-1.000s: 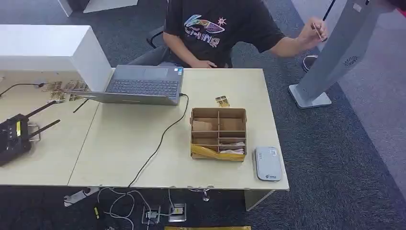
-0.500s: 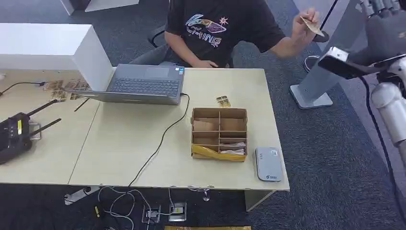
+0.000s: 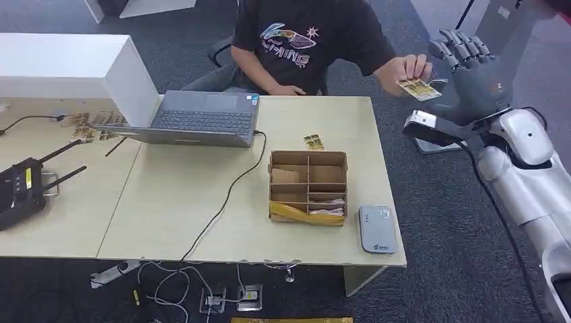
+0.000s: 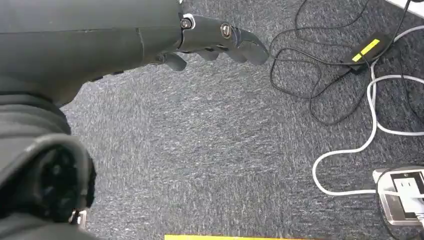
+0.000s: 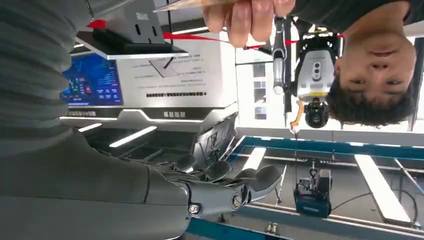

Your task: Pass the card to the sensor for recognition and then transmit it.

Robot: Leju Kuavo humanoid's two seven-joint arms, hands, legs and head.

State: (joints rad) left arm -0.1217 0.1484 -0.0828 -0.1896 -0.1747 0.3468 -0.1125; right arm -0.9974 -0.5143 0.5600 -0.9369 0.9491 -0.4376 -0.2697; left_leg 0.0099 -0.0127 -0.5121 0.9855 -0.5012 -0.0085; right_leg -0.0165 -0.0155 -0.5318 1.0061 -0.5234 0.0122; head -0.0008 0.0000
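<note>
A person in a black shirt holds a yellow card [image 3: 418,89] out past the table's far right corner. My right hand [image 3: 469,66] is raised just to the right of it, fingers spread and upright, holding nothing. In the right wrist view the person's fingers pinch the card [image 5: 192,4] a little away from my extended fingers [image 5: 235,185]. The grey-white sensor [image 3: 377,229] lies flat on the table's front right corner. A second card [image 3: 312,142] lies on the table behind the cardboard box. My left hand [image 4: 217,40] hangs over the carpet with nothing in it.
A compartmented cardboard box [image 3: 308,187] sits left of the sensor. A laptop [image 3: 202,120] with a black cable, a white box [image 3: 74,67] and a black remote [image 3: 20,192] occupy the table's left. A grey kiosk base [image 3: 438,142] stands behind my right forearm. Cables lie on the floor [image 4: 350,75].
My right arm has come into the head view from the right and lowered toward the person's hand. The person has brought the card down from near the kiosk to just beside my fingers.
</note>
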